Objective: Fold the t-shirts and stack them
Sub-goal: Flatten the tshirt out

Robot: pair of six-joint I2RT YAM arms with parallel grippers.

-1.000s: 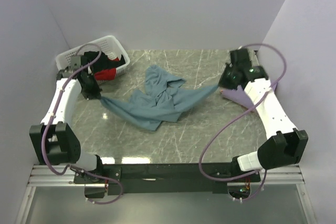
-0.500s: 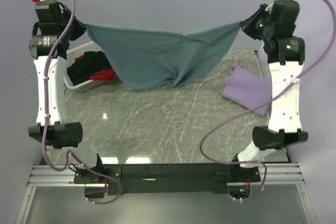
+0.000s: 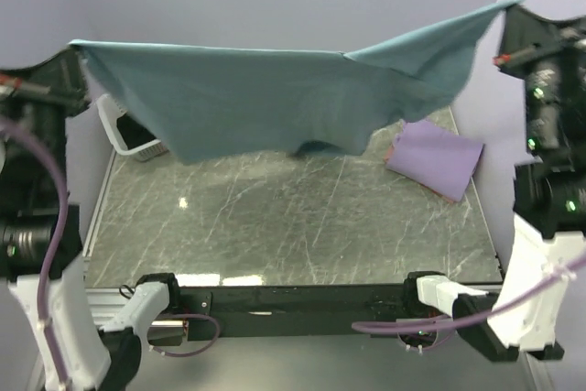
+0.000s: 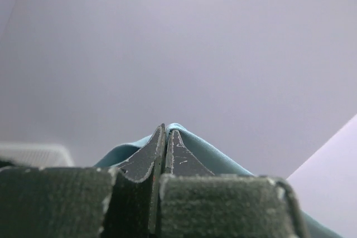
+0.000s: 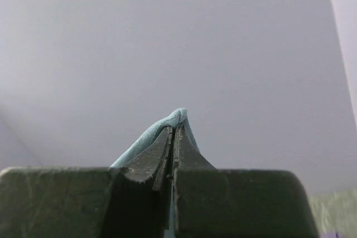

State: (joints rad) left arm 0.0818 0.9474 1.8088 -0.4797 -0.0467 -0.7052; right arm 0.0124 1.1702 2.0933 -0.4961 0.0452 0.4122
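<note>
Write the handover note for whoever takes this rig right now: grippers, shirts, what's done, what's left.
Left gripper: shut on one top corner of the teal t-shirt.
Right gripper: shut on the other corner.
The shirt hangs spread between them above the table.
Lavender t-shirt: folded, on the table's far right.
Done: one shirt folded. Left: lay down, fold, stack the teal one; basket mostly hidden behind it.
</note>
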